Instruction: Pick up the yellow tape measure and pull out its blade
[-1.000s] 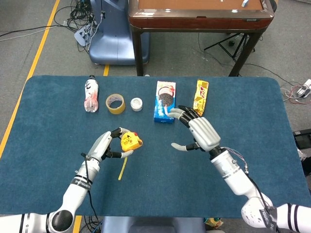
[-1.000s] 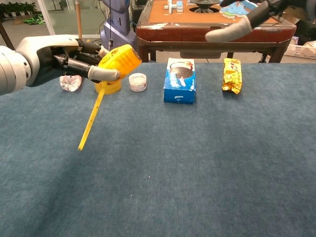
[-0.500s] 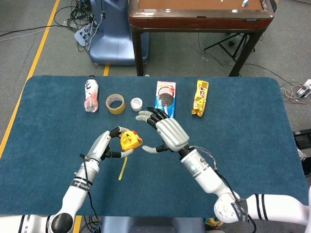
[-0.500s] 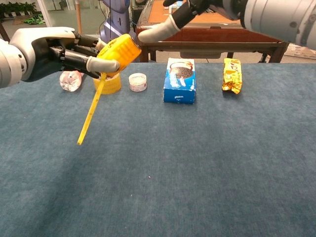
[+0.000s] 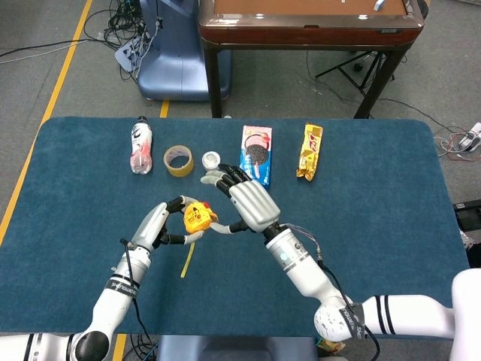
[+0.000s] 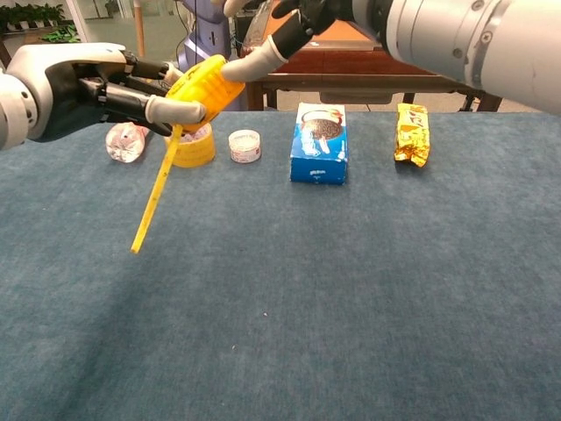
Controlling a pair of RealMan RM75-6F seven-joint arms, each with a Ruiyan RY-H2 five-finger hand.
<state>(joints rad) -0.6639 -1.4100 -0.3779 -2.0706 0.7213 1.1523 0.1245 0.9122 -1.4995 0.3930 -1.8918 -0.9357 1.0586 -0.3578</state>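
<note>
My left hand (image 5: 159, 224) (image 6: 96, 88) holds the yellow tape measure (image 5: 198, 217) (image 6: 201, 89) above the blue table. Its yellow blade (image 5: 187, 259) (image 6: 152, 200) hangs out of the case, slanting down toward me. My right hand (image 5: 244, 201) (image 6: 298, 26) is right beside the case, fingers spread. One of its fingers touches the case's right side in both views. It grips nothing.
Along the table's far side lie a pink drink bottle (image 5: 140, 144), a brown tape roll (image 5: 179, 160), a small white jar (image 5: 211, 159), a blue cookie box (image 5: 256, 153) and a yellow snack bag (image 5: 310, 151). A brown table (image 5: 308, 22) stands beyond.
My right hand has swept left from over by the snack bag to the tape measure and now touches it. The left hand has shifted slightly with the case; the blade stays out.
</note>
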